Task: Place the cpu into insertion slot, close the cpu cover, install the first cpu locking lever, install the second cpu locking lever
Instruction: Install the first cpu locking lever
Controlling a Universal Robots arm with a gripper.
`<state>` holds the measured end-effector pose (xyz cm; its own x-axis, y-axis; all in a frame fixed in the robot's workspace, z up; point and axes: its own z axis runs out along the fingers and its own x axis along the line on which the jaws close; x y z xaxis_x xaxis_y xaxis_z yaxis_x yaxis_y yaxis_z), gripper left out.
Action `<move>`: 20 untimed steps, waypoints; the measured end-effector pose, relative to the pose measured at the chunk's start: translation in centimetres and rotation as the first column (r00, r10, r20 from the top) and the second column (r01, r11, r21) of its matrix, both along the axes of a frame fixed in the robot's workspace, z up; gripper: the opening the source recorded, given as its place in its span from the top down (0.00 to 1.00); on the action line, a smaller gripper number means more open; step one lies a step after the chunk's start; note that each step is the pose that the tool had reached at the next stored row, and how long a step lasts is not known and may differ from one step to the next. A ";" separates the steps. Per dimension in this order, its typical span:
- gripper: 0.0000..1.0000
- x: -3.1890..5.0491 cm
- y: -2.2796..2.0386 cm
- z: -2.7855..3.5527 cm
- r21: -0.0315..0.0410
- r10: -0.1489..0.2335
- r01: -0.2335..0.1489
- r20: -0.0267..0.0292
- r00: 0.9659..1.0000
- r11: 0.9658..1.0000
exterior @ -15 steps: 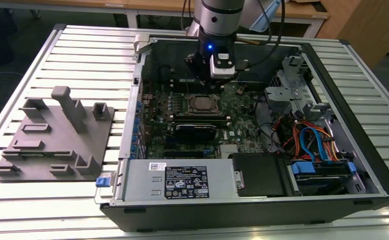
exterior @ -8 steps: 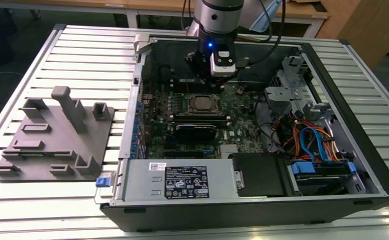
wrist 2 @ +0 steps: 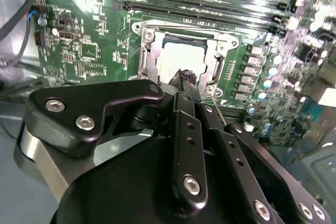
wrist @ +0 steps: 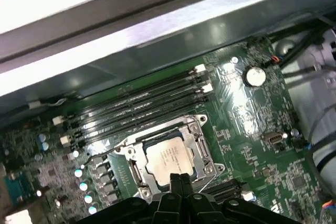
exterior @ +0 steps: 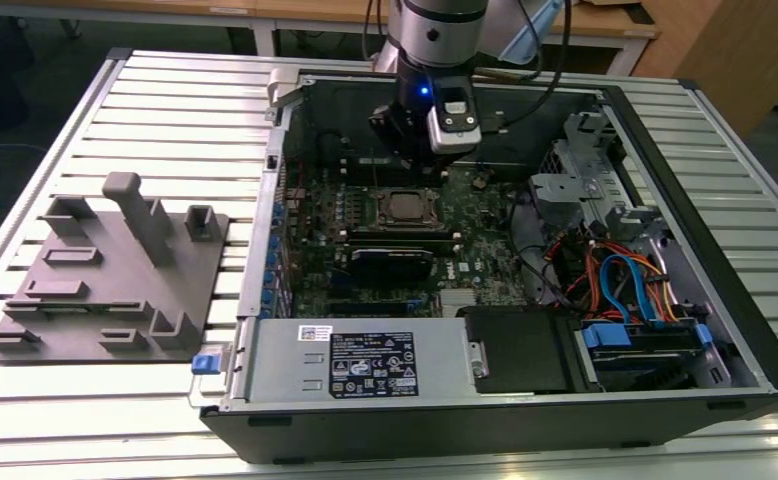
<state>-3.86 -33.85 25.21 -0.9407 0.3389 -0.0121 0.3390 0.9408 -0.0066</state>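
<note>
Case: a black and silver computer tower case [exterior: 496,432] lies on its side, open upward, on the slatted aluminium table [exterior: 122,420]; inside are a green motherboard [exterior: 483,265], a silver power supply box [exterior: 349,365] along the near wall, and a tangle of blue and orange cables [exterior: 623,285] at the exterior view's right
Socket: the small square insertion slot with the silvery rim [wrist 2: 146,36] sits in the far half of the board, with the pale silver-grey square cpu [wrist: 169,155] lying in it
Cover: the thin silvery cpu cover [wrist: 195,145] lies flat over the chip, whose face shows through its square window
Jaws: the black gripper [wrist: 179,178] has its two fingers pressed together, nothing between them
Chip and jaws: in both wrist views the fingertips hang at one edge of the cpu; whether they touch I cannot tell
Room: the grey arm [exterior: 436,30] reaches down inside the case close to its far wall; long black memory slots [wrist: 142,106] run just beside the socket
Outside: a grey moulded fixture tray [exterior: 109,280] lies on the table at the exterior view's left, apart from the case
</note>
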 end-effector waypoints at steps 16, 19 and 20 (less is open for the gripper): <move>0.89 -0.01 0.00 -0.06 0.000 0.229 -0.229 0.000 0.973 0.973; 0.89 -0.02 0.00 -0.06 0.000 0.237 -0.237 0.000 0.972 0.972; 0.89 -0.03 0.00 -0.06 0.000 0.237 -0.237 0.000 0.971 0.971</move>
